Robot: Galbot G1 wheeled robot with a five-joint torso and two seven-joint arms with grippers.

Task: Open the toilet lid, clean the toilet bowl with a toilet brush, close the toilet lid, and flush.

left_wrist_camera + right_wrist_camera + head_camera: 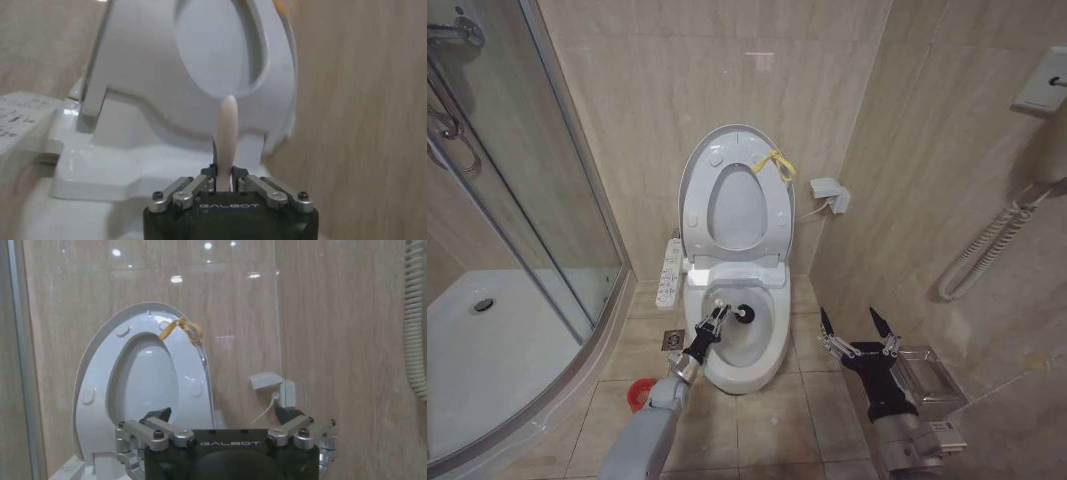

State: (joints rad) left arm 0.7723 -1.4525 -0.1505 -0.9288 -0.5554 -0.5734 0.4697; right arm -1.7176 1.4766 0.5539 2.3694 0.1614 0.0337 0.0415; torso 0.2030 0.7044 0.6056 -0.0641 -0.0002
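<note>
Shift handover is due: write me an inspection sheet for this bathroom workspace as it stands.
Surface: beige tiled floor, square drain beside the toilet.
Job's things: toilet lid raised upright with the seat, yellow ribbon at its edge; toilet bowl open; toilet brush with its dark head inside the bowl.
Clutter: red holder cup on the floor left of the bowl.
Grippers: left gripper shut on the brush handle over the bowl; right gripper open, idle right of the toilet.
Cables: cord from wall socket; coiled hose on the right wall.
Surroundings: glass shower enclosure on the left.
</note>
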